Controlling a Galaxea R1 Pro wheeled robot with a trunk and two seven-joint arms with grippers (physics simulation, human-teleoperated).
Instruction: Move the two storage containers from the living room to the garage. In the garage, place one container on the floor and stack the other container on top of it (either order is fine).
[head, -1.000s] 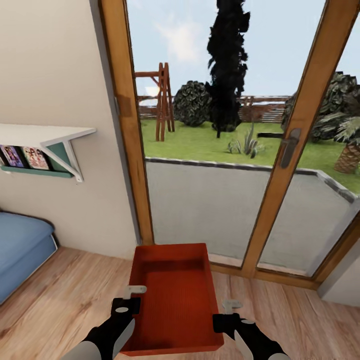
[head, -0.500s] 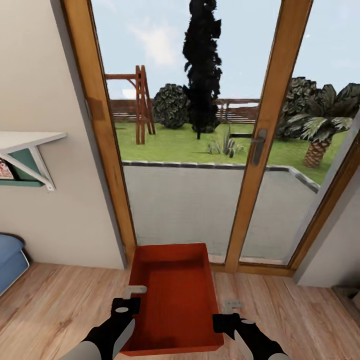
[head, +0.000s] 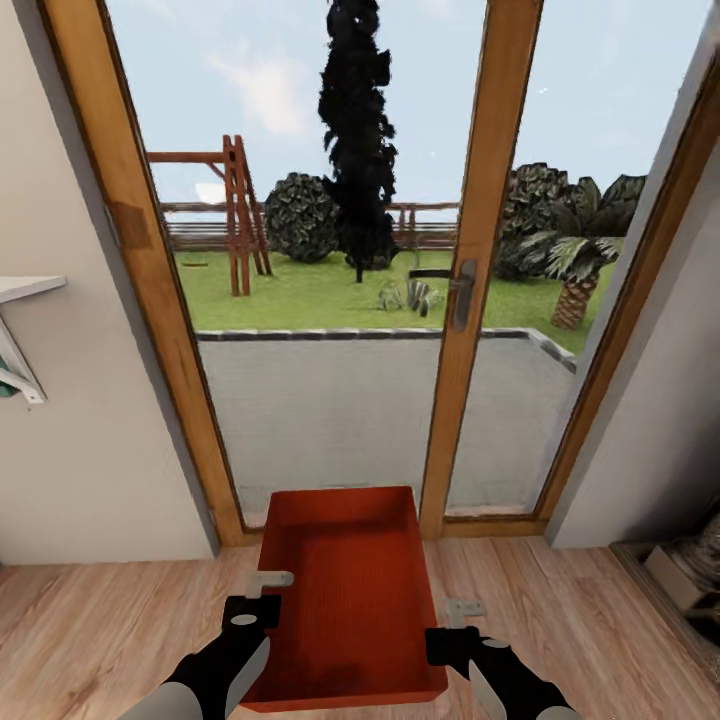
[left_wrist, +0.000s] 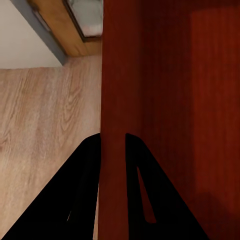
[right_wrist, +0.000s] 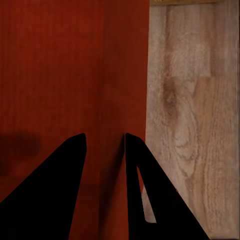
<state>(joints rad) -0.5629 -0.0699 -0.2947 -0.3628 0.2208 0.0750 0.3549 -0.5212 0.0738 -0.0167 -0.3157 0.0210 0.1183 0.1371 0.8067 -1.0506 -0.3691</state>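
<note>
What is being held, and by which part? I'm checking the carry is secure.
The storage container: left end effector clamps its left side wall, right end effector its right wall.

I note the storage container (head: 345, 590) in the lower centre of the head view is a matt orange-red, plastic-looking, with a finely ribbed bottom. The floor (head: 110, 630) around it is light wood plank with visible grain and a faint sheen. The door frame (head: 470, 300) in the middle is smooth varnished wood around clear glass. The handle (head: 461, 293) may be dull grey metal. At left, the wall (head: 80, 480) is flat matt beige.
</note>
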